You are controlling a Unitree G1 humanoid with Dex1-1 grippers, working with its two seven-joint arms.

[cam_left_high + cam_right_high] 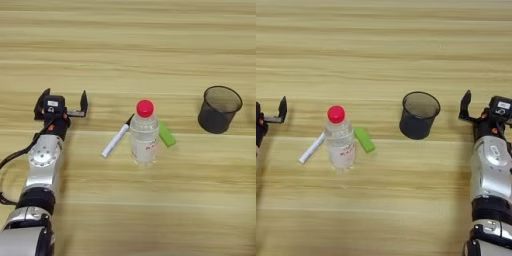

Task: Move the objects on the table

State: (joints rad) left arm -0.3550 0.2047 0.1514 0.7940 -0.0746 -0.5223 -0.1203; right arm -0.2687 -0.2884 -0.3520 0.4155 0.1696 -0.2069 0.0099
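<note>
A clear plastic bottle (144, 136) with a red cap stands upright at mid-table. A white marker (115, 141) lies slanted just left of it, its black-capped end by the bottle. A small green block (167, 134) lies against the bottle's right side. Further right stands a black mesh cup (219, 109), upright and apart from the rest. My left gripper (65, 101) hangs open above the table well left of the marker, holding nothing. My right gripper (487, 107) sits open to the right of the cup (417, 115), one finger cut off by the picture's edge.
The light-wood table (130, 45) fills the view. My left forearm (42, 165) runs from the lower left corner up to the gripper. My right forearm (491, 175) comes up along the right edge.
</note>
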